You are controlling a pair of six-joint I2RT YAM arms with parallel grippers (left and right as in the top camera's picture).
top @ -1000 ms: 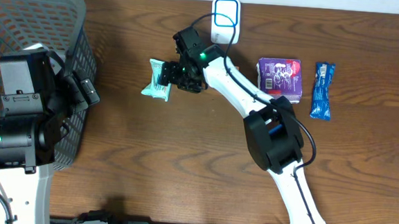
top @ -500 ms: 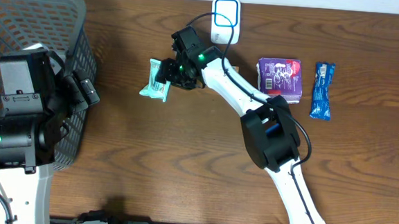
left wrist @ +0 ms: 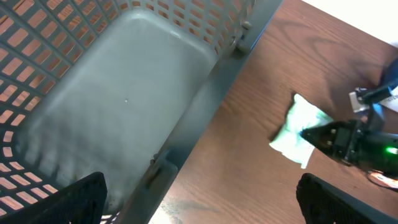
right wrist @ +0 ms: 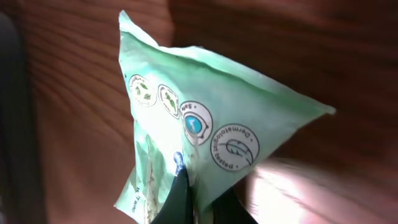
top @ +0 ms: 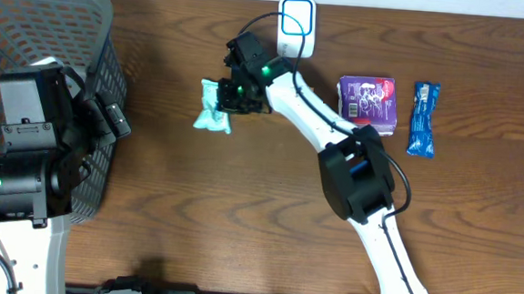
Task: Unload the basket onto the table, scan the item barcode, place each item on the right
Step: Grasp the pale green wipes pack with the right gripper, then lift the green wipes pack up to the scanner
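Wooden table (top: 194,207) | right tool (top: 231,100) clamped on green packet (top: 212,109) | left tool (top: 111,118) spread wide, empty, by basket (top: 33,24)

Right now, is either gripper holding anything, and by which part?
Right gripper pinches the mint-green packet by one edge; left gripper is open, empty.

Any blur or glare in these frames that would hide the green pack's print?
Right wrist: green pack sharp, table behind it soft, a washed-out bright patch lower right. Left wrist: basket floor hazy. Overhead: even and sharp.
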